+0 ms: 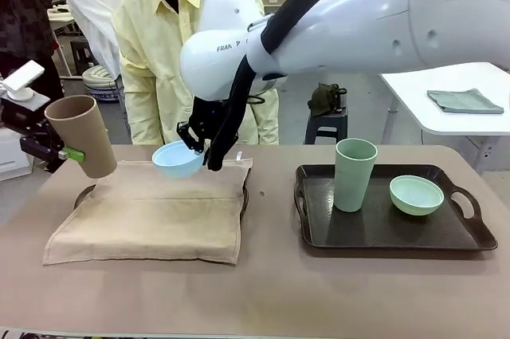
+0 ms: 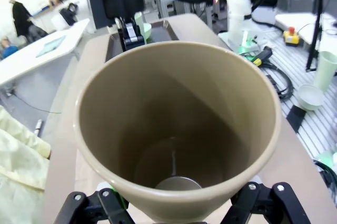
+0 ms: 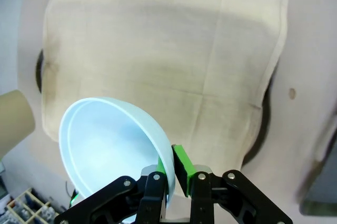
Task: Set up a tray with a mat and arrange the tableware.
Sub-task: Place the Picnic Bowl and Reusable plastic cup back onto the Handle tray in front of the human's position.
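From above, right arm (image 1: 358,20) fingers (image 3: 181,163) pinch light blue bowl (image 1: 177,159) aloft.

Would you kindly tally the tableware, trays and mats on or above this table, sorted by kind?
Cups: 2 (tan cup, pale green cup)
Bowls: 2 (light blue bowl, pale green bowl)
Trays: 2 (dark tray, second tray mostly covered by the mat)
Mats: 1 (beige mat)
Total: 7
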`<state>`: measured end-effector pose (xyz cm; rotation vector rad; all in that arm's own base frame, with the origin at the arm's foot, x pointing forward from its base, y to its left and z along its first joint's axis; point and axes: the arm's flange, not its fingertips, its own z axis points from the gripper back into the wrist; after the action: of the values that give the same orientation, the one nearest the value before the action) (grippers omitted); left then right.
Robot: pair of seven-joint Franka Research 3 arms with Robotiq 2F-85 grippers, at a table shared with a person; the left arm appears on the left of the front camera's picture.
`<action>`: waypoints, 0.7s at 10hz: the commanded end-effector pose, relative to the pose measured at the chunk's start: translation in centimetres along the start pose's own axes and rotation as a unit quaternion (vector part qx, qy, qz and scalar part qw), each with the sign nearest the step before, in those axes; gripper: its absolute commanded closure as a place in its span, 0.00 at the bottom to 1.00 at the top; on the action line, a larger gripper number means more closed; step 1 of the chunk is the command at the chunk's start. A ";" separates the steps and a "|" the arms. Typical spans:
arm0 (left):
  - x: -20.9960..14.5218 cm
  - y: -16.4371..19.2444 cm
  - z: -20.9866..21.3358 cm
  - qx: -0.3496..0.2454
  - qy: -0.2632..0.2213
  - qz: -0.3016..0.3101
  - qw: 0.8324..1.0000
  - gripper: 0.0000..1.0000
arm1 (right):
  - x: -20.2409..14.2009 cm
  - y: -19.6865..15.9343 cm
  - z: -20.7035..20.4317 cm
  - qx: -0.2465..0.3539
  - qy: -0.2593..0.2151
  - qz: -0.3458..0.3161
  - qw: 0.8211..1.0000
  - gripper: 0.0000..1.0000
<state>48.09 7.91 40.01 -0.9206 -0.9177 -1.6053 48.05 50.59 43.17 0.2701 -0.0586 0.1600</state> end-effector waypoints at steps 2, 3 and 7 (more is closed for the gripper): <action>-3.1 1.9 -0.3 0.004 -0.036 0.007 0.999 0.15 | 0.8 -0.4 -2.5 0.021 0.000 -0.006 1.000 0.93; -4.1 2.0 -0.6 0.006 -0.034 0.010 0.999 0.15 | 0.9 -0.5 -3.9 0.004 -0.001 -0.008 1.000 0.93; -6.7 2.7 -2.3 -0.022 -0.012 0.011 1.000 0.15 | 1.5 -1.5 -7.6 0.012 -0.007 -0.002 1.000 0.93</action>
<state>51.26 7.97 33.67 -0.9976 -0.8878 -1.5487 49.92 51.32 35.97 0.2751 -0.0471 0.1354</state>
